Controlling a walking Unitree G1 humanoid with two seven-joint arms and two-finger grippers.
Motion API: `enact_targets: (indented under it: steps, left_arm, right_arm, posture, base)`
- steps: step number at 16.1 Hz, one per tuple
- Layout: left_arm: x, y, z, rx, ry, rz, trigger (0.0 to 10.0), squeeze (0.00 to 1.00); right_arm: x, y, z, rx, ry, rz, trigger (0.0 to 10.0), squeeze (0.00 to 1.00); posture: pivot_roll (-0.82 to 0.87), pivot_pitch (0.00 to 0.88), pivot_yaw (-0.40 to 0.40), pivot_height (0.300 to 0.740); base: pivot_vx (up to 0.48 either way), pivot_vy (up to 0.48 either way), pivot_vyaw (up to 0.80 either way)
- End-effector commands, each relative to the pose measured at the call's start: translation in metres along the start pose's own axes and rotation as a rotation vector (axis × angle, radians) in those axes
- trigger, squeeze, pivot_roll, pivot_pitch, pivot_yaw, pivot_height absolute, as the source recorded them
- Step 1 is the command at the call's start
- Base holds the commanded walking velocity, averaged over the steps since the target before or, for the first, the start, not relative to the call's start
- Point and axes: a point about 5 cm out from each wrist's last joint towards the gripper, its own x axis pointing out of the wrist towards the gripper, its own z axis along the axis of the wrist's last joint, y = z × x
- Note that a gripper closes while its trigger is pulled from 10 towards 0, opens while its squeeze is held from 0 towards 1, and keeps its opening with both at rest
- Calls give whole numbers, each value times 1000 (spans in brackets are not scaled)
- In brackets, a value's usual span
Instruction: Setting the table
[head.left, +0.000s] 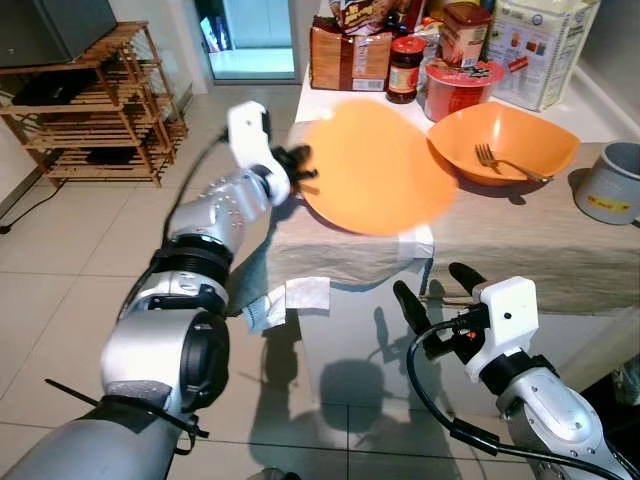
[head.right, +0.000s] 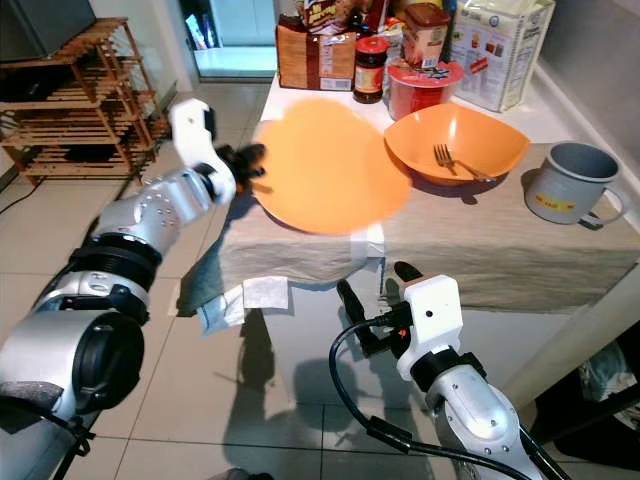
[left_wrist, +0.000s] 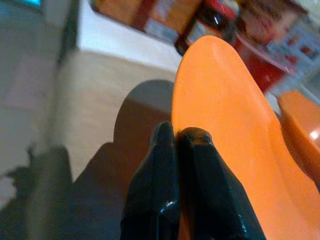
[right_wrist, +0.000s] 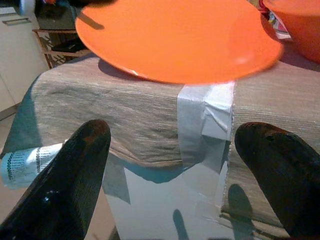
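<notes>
The left gripper (head.left: 300, 172) sits left of the middle of the left eye view, and its two black fingers (left_wrist: 165, 165) are pinched tight on the left rim of a big orange plate (head.left: 375, 170). The plate is in the upper middle of the picture, tilted and a bit blurry, held up over the near end of the table (head.left: 520, 240). In the right wrist view you can see its shadow on the cloth under it. The table has a grey-brown cloth (head.right: 300, 250) on it, and a strip of white tape (right_wrist: 205, 115) hangs over the front edge just below the plate. To the right of the plate, in the upper right, an orange bowl (head.left: 505, 140) rests on the table with a fork (head.left: 510, 163) lying inside it. A grey mug (head.right: 572, 182) stands further right, near the right edge of the right eye view. At the far end of the table, along the top of the picture, there are food boxes and a jar with a red lid (head.left: 405, 70). The right gripper (head.left: 435, 290) is low in the picture, right of the middle, in front of the table edge. Its fingers are spread wide apart and it holds nothing. A wooden shelf (head.left: 95, 105) stands on the tile floor in the upper left.
</notes>
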Motion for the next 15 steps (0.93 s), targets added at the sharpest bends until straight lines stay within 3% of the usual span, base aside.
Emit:
enact_targets:
  steps: [1,5,8,10,12,15]
  left_arm:
    - [-3,9,16,43,-55,54,0,0]
    - [-4,12,24,7,-104,74,0,0]
    - [-1,-4,31,-84,-142,-18,0,0]
    - [3,-16,19,-82,-95,-68,0,0]
    - [4,-16,-3,-55,-21,-59,0,0]
    - [4,-17,-15,-23,26,-65,0,0]
  right_arm:
    - [1,1,-1,2,2,-1,10000,0]
    - [1,0,-2,4,7,-6,10000,0]
    - [0,-1,-3,4,9,-7,10000,0]
    - [0,-1,-3,4,11,-6,10000,0]
    - [1,0,-4,5,11,-7,10000,0]
    - [1,0,-5,5,12,-10,10000,0]
  posture:
    - [-232,5,94,735]
    - [-233,9,95,735]
    - [-233,11,94,735]
    - [-230,12,93,735]
    - [-231,12,96,735]
    - [-229,12,96,735]
  base:
    - [0,0,0]
    - [0,0,0]
    - [0,0,0]
    - [0,0,0]
    - [0,0,0]
    - [0,0,0]
